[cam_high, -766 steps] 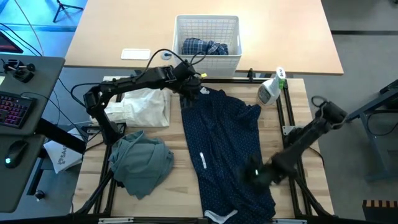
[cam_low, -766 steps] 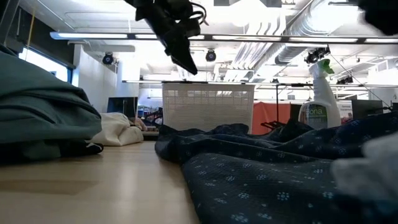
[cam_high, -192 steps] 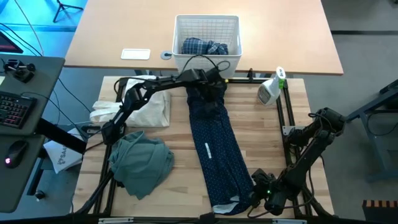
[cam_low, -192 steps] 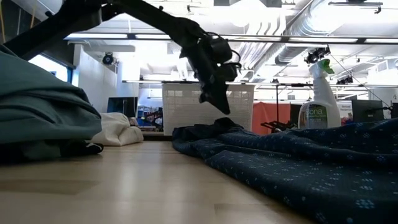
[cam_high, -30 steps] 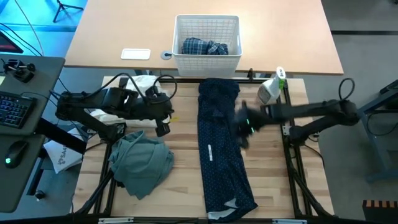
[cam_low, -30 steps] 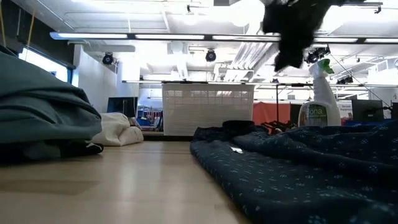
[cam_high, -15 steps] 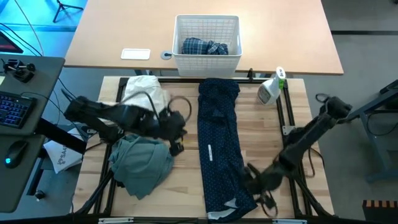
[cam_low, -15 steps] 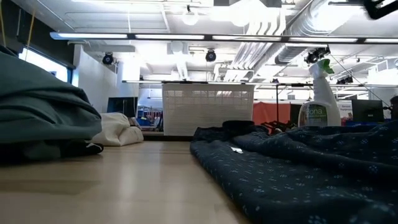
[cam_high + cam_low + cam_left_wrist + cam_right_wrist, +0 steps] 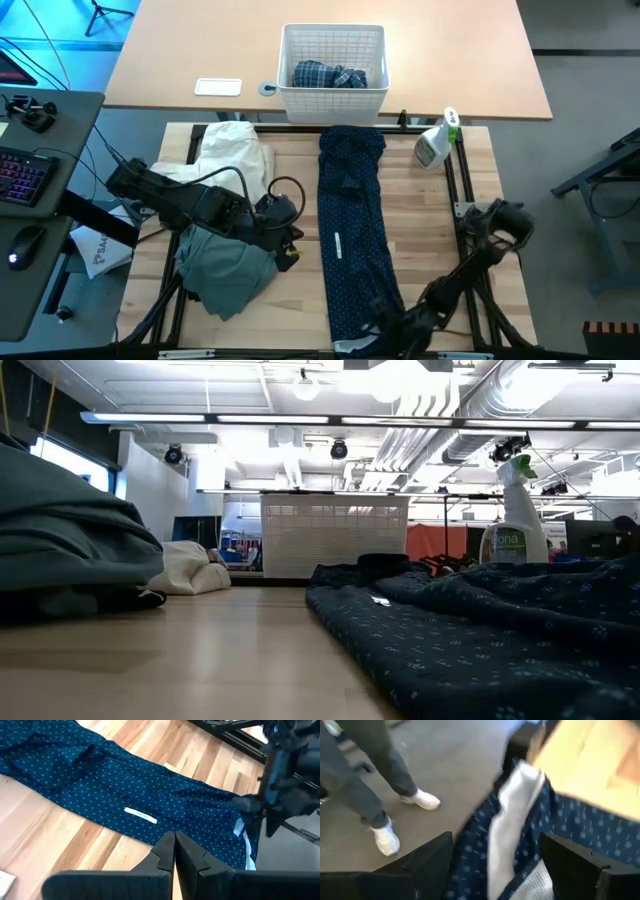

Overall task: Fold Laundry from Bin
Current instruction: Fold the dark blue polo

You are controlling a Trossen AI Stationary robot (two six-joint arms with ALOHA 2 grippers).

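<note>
The navy dotted trousers (image 9: 354, 235) are lying in a long strip down the middle of the table (image 9: 300, 300), their waist end hanging over its near edge, where the right gripper (image 9: 392, 318) is hovering released, fingers spread wide and partly lost in dark blur. The left gripper (image 9: 287, 252) is hanging clenched and empty high above the grey-green top (image 9: 228, 272) near the left edge. The plaid shirt (image 9: 330, 76) is lying in the bin (image 9: 334, 35) beyond the far edge, half hidden by lattice

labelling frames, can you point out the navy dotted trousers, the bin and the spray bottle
navy dotted trousers (image 9: 352, 225): high view, middle of the cloth
bin (image 9: 334, 29): high view, far rim
spray bottle (image 9: 433, 148): high view, white body
</note>
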